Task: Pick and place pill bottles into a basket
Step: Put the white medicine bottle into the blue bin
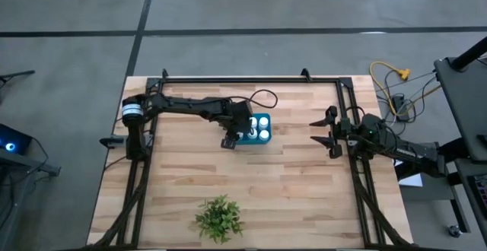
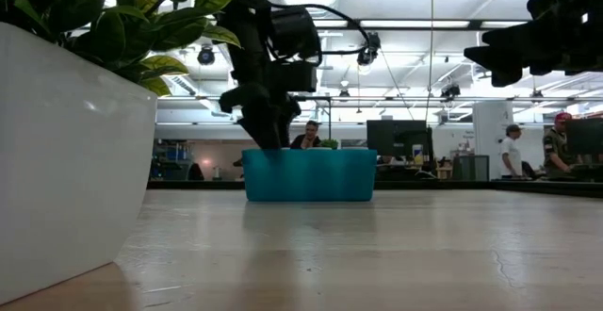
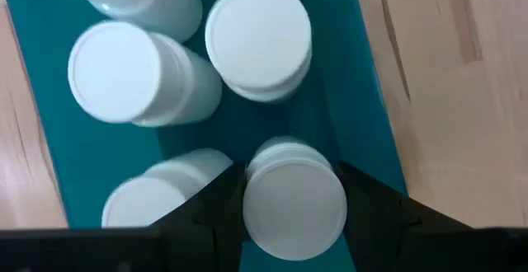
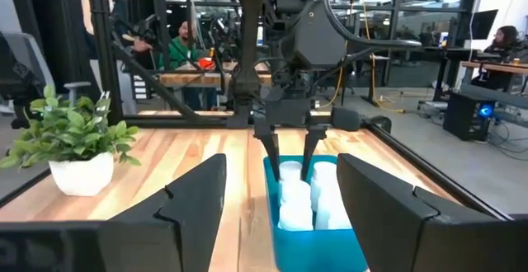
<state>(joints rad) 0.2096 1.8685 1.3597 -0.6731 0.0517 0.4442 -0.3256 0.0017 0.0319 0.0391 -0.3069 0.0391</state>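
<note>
So our left gripper [image 3: 293,202] is down inside the basket [image 3: 371,132], fingers [image 3: 216,206] clamped on either side of one pill bottle [image 3: 293,204]. That bottle stands upright, cap up, long axis vertical, tucked against one long wall of the basket. We count more pill bottles packed around it: one [image 3: 257,37] right next to it along the same wall, upright too, and others [image 3: 124,74] standing upright as well, so it's crowded in there. From above, the basket [image 1: 262,138] sits a little toward the far edge of the worktop [image 1: 304,182], roughly mid-width, with the left arm reaching across to it. Our right gripper [image 1: 326,131] hangs near the right edge, jaws spread wide with nothing in them, well apart from the basket. The potted plant [image 1: 219,219] sits by the near edge, out of the way.
</note>
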